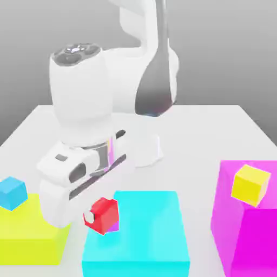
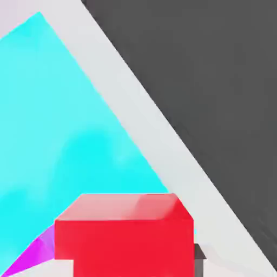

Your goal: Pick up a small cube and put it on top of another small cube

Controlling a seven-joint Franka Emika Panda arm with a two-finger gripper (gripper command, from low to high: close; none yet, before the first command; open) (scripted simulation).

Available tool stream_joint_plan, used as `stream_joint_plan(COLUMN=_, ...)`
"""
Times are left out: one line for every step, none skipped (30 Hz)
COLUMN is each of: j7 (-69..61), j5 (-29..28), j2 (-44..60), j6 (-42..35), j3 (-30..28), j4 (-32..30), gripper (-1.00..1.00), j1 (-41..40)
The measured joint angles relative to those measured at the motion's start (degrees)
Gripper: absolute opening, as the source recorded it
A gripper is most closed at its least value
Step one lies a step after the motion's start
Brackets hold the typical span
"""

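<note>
Grasp step — end effector (image 1: 101,216) closed on red cube (image 1: 108,212) | next — purple cube (image 1: 113,228) to be topped

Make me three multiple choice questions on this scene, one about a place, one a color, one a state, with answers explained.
1. Where is the small yellow cube?
A. On the cyan block
B. On the big magenta block
C. On the yellow-green block

2. What color is the small cube on the yellow-green block?
A. Blue
B. Red
C. Purple

3. How is the gripper?
A. Wide open, empty
B. Closed on the red cube
C. Closed on the blue cube

1 B: the yellow cube sits atop the magenta block.
2 A: a blue cube rests there.
3 B: the gripper has the red cube between its fingers.
</note>
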Motion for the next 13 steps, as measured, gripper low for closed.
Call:
stream_joint_plan(j7=0.0, j5=-1.9, j2=-2.1, j6=-0.2, j3=0.1, j4=-1.3, gripper=-1.0, j1=0.0)
stream_joint_plan(j7=0.2, j5=-3.7, j2=-4.1, j6=-0.4, j3=0.2, j4=-2.8, gripper=-1.0, j1=-0.2)
stream_joint_plan(j7=0.5, j5=-5.4, j2=-6.2, j6=-0.6, j3=0.5, j4=-4.4, gripper=-1.0, j1=-0.5)
stream_joint_plan(j7=1.0, j5=-6.3, j2=-8.0, j6=-1.0, j3=0.3, j4=-6.2, gripper=-1.0, j1=-1.2)
stream_joint_plan(j7=1.7, j5=-5.9, j2=-8.8, j6=-1.0, j3=-0.4, j4=-8.0, gripper=-1.0, j1=-2.1)
stream_joint_plan(j7=1.7, j5=-5.4, j2=-8.2, j6=0.1, j3=-0.9, j4=-9.0, gripper=-1.0, j1=-2.4)
stream_joint_plan(j7=1.4, j5=-4.6, j2=-6.8, j6=1.9, j3=-1.2, j4=-9.8, gripper=-1.0, j1=-2.5)
stream_joint_plan(j7=0.9, j5=-3.8, j2=-5.1, j6=4.0, j3=-1.3, j4=-10.3, gripper=-1.0, j1=-2.4)
stream_joint_plan(j7=0.3, j5=-2.9, j2=-3.2, j6=6.2, j3=-1.4, j4=-10.8, gripper=-1.0, j1=-2.4)
stream_joint_plan(j7=-0.3, j5=-2.0, j2=-1.2, j6=8.5, j3=-1.5, j4=-11.2, gripper=-1.0, j1=-2.2)
stream_joint_plan(j7=-0.6, j5=-1.6, j2=-0.2, j6=9.7, j3=-1.5, j4=-11.4, gripper=1.0, j1=-2.2)
stream_joint_plan(j7=-0.6, j5=-1.6, j2=-0.2, j6=9.7, j3=-1.5, j4=-11.4, gripper=1.0, j1=-2.1)
stream_joint_plan(j7=-0.6, j5=-1.6, j2=-0.2, j6=9.7, j3=-1.5, j4=-11.4, gripper=1.0, j1=-2.0)
